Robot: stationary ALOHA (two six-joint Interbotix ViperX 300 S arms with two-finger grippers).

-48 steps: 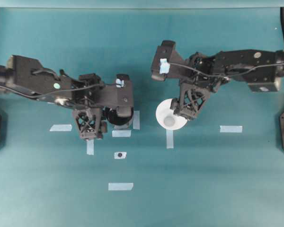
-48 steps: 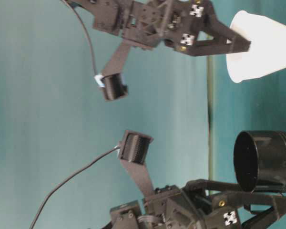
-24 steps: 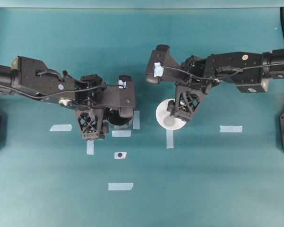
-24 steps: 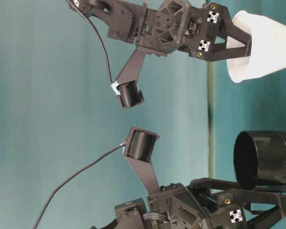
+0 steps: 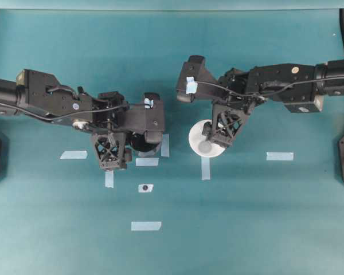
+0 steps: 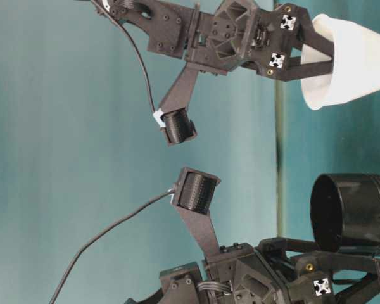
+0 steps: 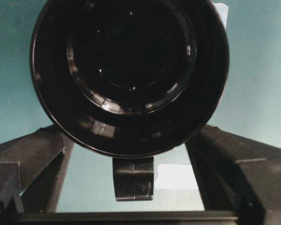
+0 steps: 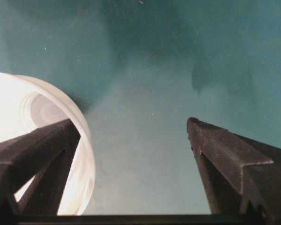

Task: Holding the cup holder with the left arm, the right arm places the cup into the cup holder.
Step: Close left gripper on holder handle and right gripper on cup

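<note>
Early stage, nothing grasped yet, judging by how things lie. Left gripper (image 7: 131,140) wide open, straddling the cup holder's handle: in the left wrist view the glossy black ring sits beyond the two fingers (image 7: 28,164), small tab handle (image 7: 133,177) pointing back toward the palm between them, a gap showing on each side. No contact visible, so holder not yet held. Overhead, holder (image 5: 142,144) mostly hidden under the left arm (image 5: 74,106), just beside the truss of the gripper, resting on the teal table (image 5: 246,229) among tape marks (image 5: 146,226). Right gripper (image 8: 136,154) also spread wide, holding nothing: in the right wrist view one finger (image 8: 33,154) reaches inside the white cup (image 8: 42,112) past its rim, the other finger well off to the far side over bare table, so wall between the jaws but not pinched. Table-level view agrees: cup (image 6: 358,63) standing with rim up toward the right gripper, one fingertip inside the mouth; holder (image 6: 351,212) upright-mouthed toward the camera, just ahead of the left gripper's jaws. Done: both approaches, both grippers roughly lined up on their objects. Left: closing left on the holder, closing right on the cup wall, lifting the cup, carrying it across over the holder, lowering base-first into the ring, releasing. Roughly the first fifth of the job, as a guess.
</note>
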